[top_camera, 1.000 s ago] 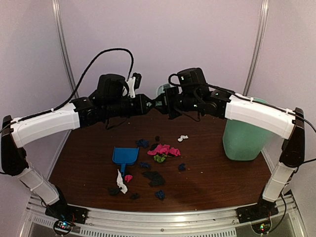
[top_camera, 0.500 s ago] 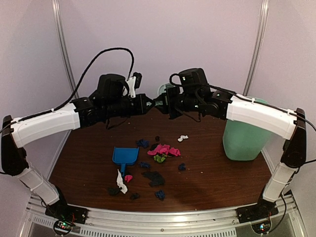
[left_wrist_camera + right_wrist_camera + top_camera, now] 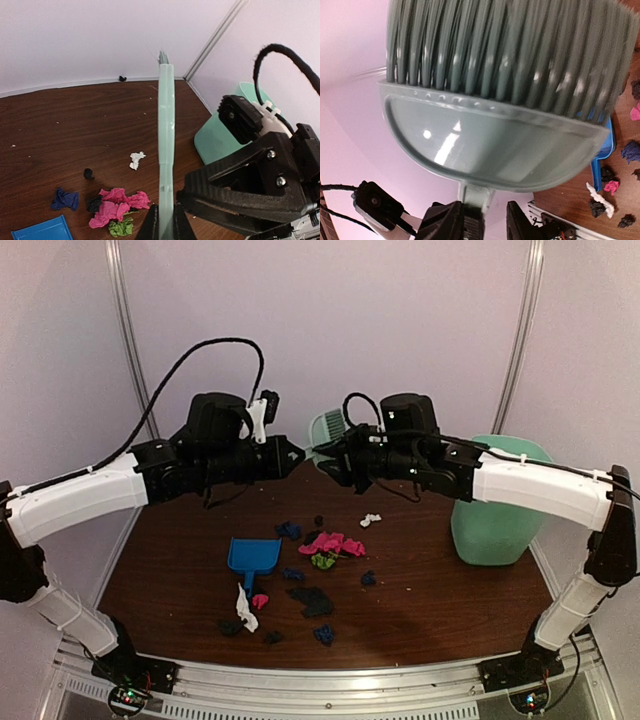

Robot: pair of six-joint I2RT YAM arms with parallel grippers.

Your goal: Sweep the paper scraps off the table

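Both grippers hung high over the far part of the table (image 3: 430, 600), nose to nose, with the mint-green hand brush (image 3: 325, 428) between them. My left gripper (image 3: 295, 453) was pinched tight on the brush handle. My right gripper (image 3: 335, 458) had its jaws a little apart around the same handle. In its own camera I saw a gap on one side, so I judged it was loose and not gripping. I think the brush was held up there so one arm could pass it to the other without bumping anything.

The paper scraps (image 3: 325, 543) were pink, blue, black, green and white. They lay in a loose bunch around the middle of the table, with some nearer the front edge. None looked swept up yet. The blue dustpan (image 3: 253, 557) lay flat just left of the bunch, close enough to catch the scraps. The green bin (image 3: 495, 520) stood by the right edge, probably for the scraps to be tipped into. The brush needed to come down to the table first.
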